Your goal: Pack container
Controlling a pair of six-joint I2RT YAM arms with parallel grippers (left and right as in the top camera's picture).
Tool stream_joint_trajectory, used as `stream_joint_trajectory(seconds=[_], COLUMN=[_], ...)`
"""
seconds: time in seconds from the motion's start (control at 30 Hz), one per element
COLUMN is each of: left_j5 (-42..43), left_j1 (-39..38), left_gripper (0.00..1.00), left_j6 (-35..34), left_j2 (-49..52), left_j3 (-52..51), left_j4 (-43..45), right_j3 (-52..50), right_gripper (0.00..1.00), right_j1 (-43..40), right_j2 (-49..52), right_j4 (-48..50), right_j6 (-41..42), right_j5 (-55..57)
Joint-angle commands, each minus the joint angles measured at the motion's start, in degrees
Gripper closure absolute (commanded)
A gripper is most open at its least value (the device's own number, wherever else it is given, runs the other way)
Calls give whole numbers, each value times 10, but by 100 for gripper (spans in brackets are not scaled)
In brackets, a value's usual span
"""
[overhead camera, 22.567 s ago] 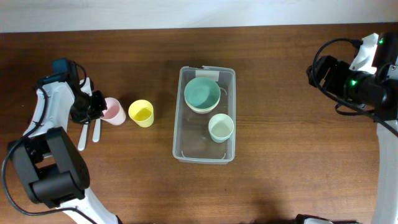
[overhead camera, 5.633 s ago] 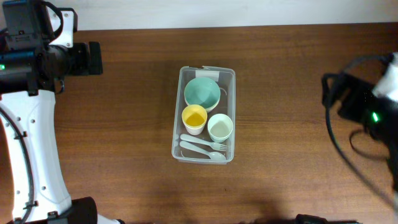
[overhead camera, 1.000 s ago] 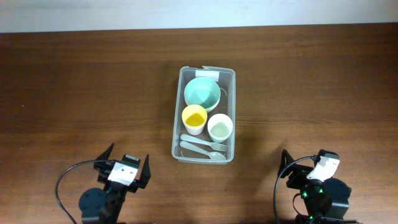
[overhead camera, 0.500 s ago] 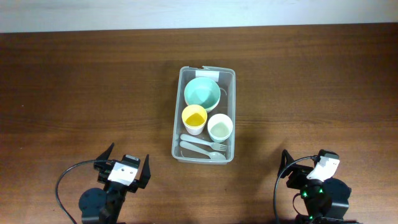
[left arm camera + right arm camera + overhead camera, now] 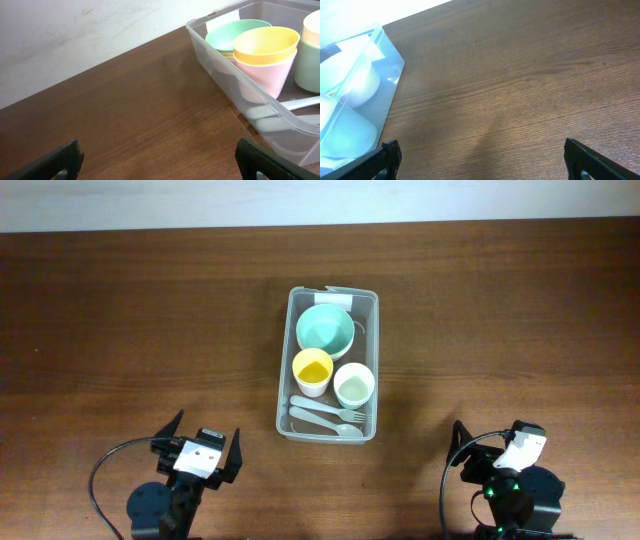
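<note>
Low in frame, my left pincer [image 5: 198, 450] and right pincer [image 5: 492, 454] gape wide; the container [image 5: 284, 370] looks packed, so I'd park clear.

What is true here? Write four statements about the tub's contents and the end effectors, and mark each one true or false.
1. The yellow plastic cup sits nested in a pink cup inside the clear rectangular plastic tub. True.
2. The teal round bowl lies outside the tub. False: it is inside, at the end with the white label.
3. The left end effector and the right end effector are both open and empty. True.
4. The white plastic fork and spoon stand upright in a cup. False: they lie flat on the tub floor, beside the pale green cup.
</note>
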Motion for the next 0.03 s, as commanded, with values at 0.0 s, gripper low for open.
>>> stream_joint_trajectory(seconds=[0.0], left_j5=[7], left_j1=[-2], left_gripper=[0], left_j6=[-6], left_j2=[-6], left_j3=[-6], left_j4=[2], right_j3=[-3], right_gripper=[1], right_j1=[3], right_j2=[-4], right_j4=[1], right_j6=[-4], right_j5=[-3])
